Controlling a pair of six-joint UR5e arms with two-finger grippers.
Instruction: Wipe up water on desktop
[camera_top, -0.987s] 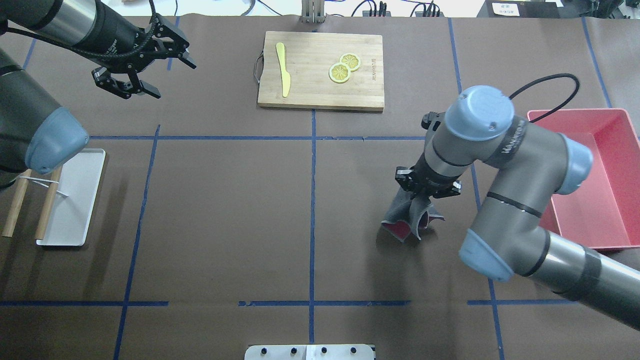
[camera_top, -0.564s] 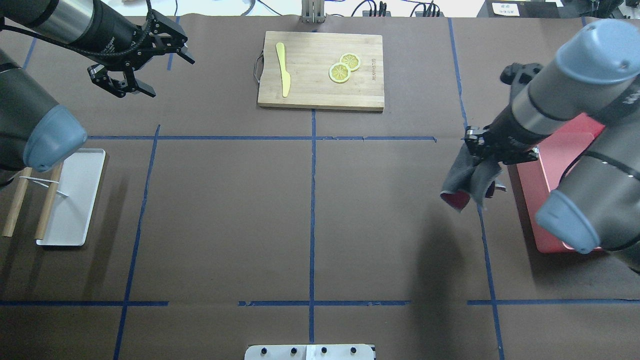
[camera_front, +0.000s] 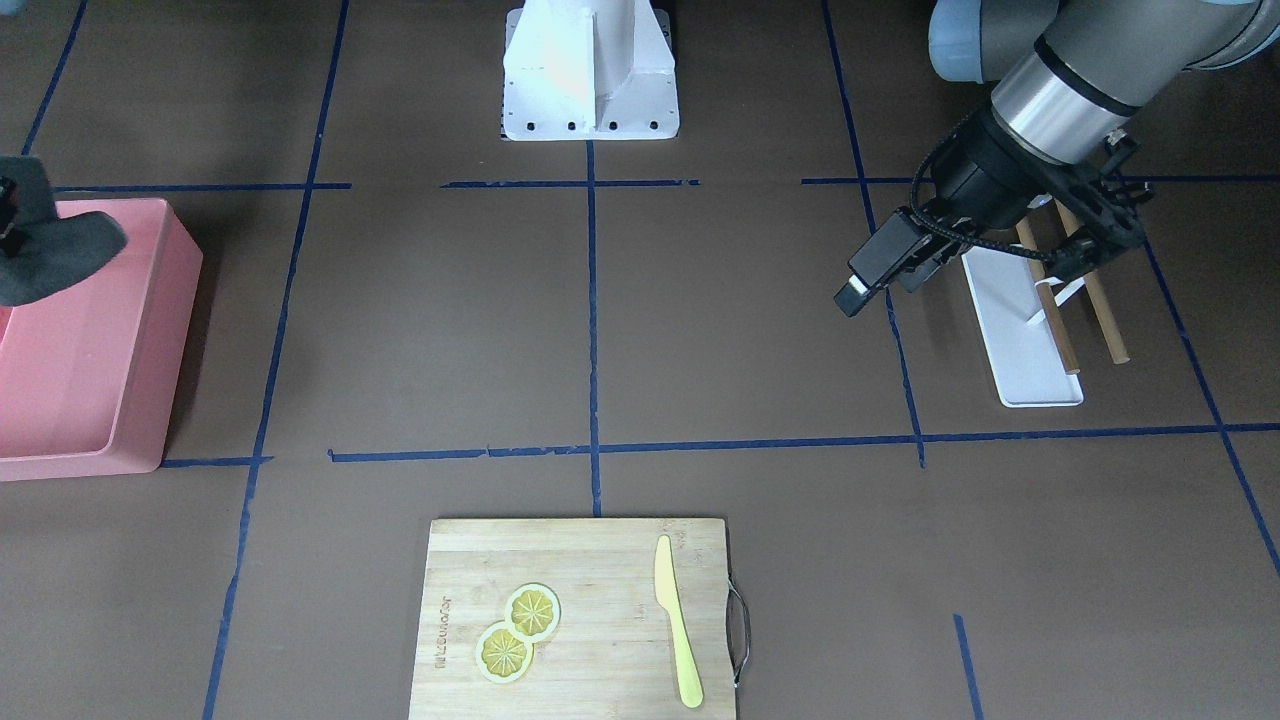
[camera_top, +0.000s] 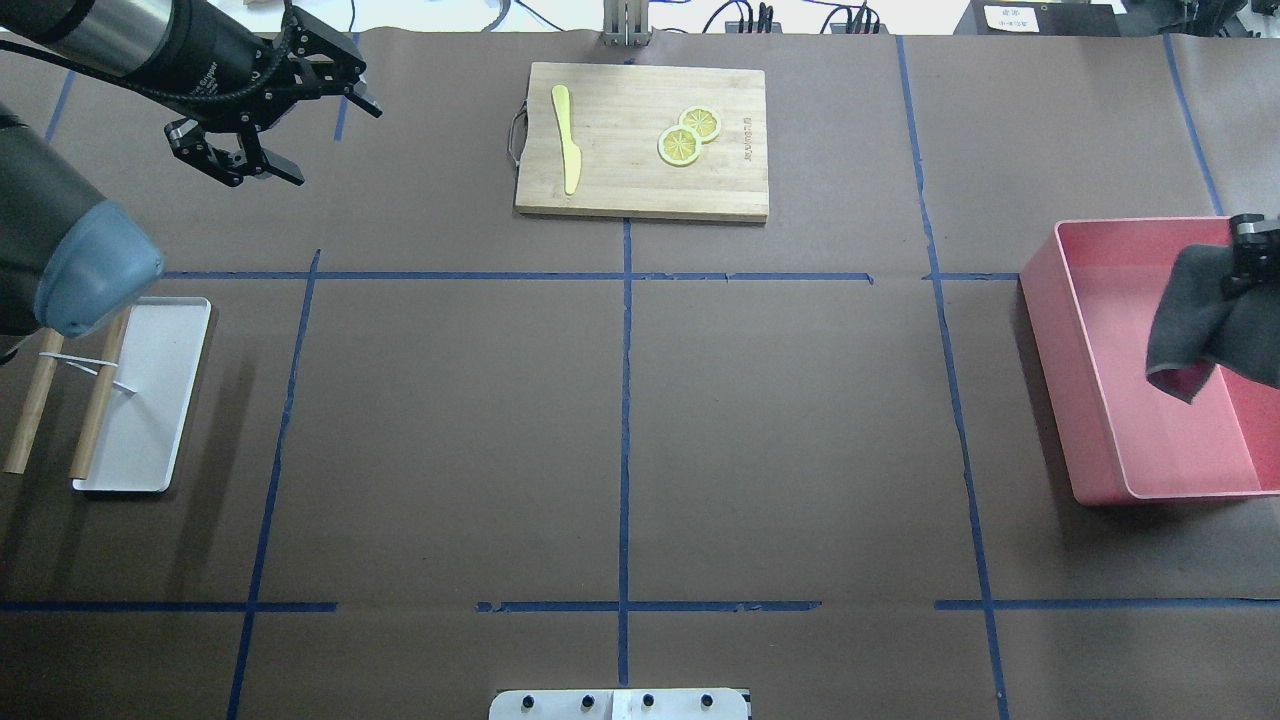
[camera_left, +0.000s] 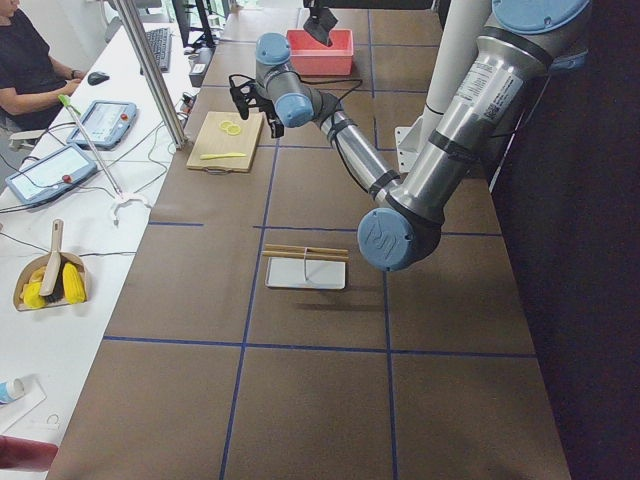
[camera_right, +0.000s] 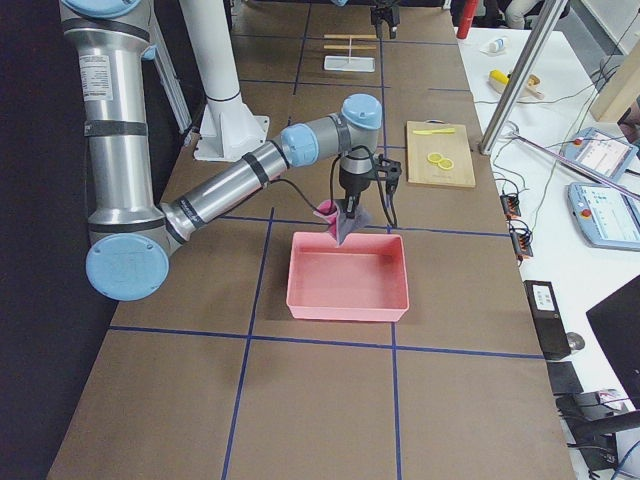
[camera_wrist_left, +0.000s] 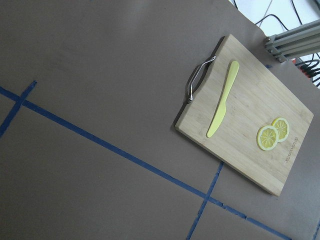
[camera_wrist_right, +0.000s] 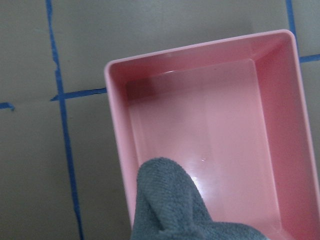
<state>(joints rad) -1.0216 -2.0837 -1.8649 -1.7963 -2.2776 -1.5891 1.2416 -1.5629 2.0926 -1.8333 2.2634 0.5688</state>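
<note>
Overhead exterior: right fingers (camera_top: 1245, 262) clamp cloth (camera_top: 1185, 330) hanging lengthwise down; left fingers (camera_top: 275, 168) apart.

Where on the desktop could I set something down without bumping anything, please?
The middle of the desktop is bare: the two big taped rectangles between the cutting board, the white tray and the pink bin. Crowded: the tray side with its sticks, and over the bin, where the right claw holds a cloth.

Left arm stretched forward, left hand (camera_top: 338, 148) raised, jaws spread wide, right arm reaching outward, right hand (camera_top: 1247, 262) pointing down, clamped on grey cloth (camera_top: 1190, 325).
</note>
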